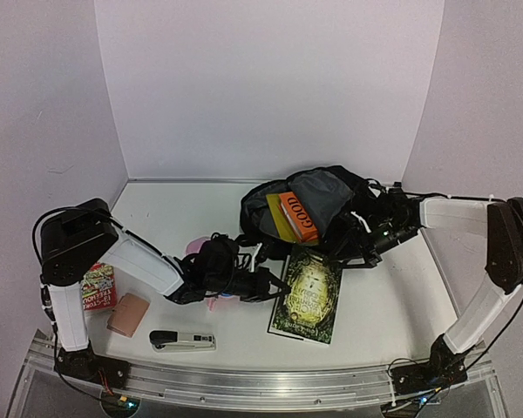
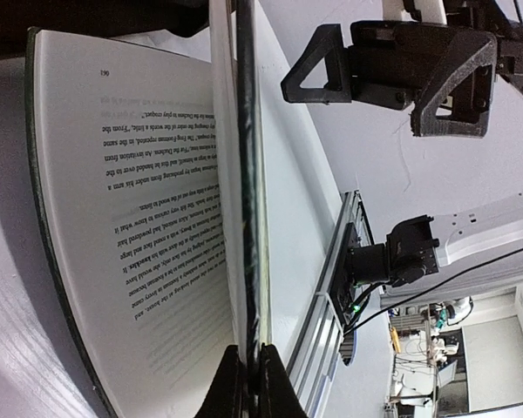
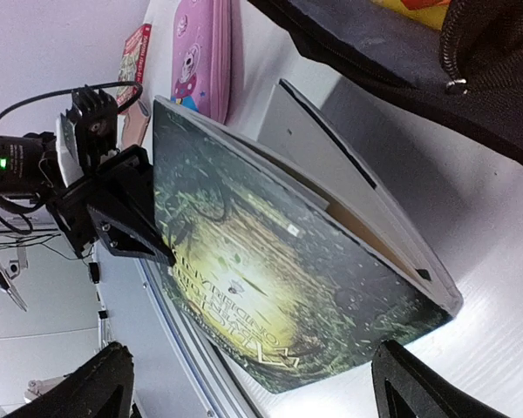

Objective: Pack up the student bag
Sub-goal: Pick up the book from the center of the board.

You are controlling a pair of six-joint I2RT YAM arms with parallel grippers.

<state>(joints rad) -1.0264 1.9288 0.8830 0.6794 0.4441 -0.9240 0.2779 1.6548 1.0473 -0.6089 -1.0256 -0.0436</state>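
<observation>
the left arm rises from its base at the near left corner, folds at the shoulder and lays its white forearm low across the surface (image 1: pixel 392 300) toward the right, with the wrist nearly level. behind the left tool, back by that arm's base, lie a red booklet (image 1: pixel 98 287), a small tan case (image 1: pixel 128 314) and a stapler (image 1: pixel 182 340). a pink pencil case (image 3: pixel 200 57) sits just beside the wrist, partly hidden under it in the top view. the left tool (image 2: pixel 250 370) has its fingers pressed together on the free edge of the front cover of a green book (image 1: pixel 307 296), pinching the thin board between them. the cover stands lifted off the page block, so the book gapes like a wedge. the left wrist view looks along the cover's edge, with a printed page curving away on one side. the book's spine side rests on the surface.

facing the left tool from across the book, the right tool (image 3: pixel 253 348) has its fingers spread wide apart and holds nothing. it hangs near the book's spine side, and i cannot tell whether it touches the book. just beside the right tool, on its far side, lies the student bag (image 1: pixel 327 187), with its mouth unzipped and grey lining showing. an orange book (image 1: pixel 302 218) and a yellow book (image 1: pixel 279 219) stand inside. the right arm climbs from its base at the near right corner to a high elbow. its forearm then runs left and slightly down past the bag's right flank to the wrist.
</observation>
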